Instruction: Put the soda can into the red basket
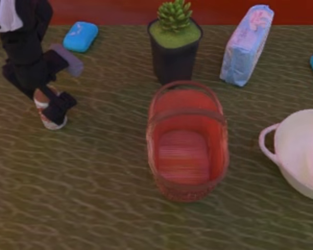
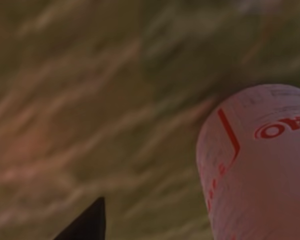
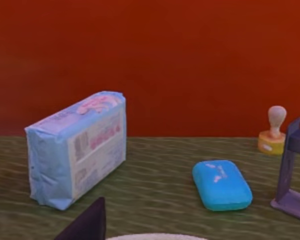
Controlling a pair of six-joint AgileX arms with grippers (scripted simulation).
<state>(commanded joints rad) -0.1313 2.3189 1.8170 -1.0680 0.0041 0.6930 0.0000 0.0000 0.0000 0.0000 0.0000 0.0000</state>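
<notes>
Top view: the left arm reaches down at about 9 o'clock on the green counter, w/ its left claw low over the soda can. Only bits of the can show under the black fingers, a pale rim w/ red trim. The fingers sit on either side of it and look open, with a gap between the visible fingertip and the can. The left wrist view shows the can close up, pale w/ red lettering, and one dark fingertip off to the side.

The red basket sits at the counter's centre, well apart from the can, handles arched over an empty ribbed floor.

Other items: a potted plant at 12 o'clock, a blue tissue pack and a white bowl toward 2–3 o'clock, a blue soap bar at 11.

Right arm isn't in the top view; can't tell its claw state.

Likely handling: can is light, stiff, smooth and prob. slippery; thin walls could dent. Best hold is across the mid-body, firm but not crushing.
</notes>
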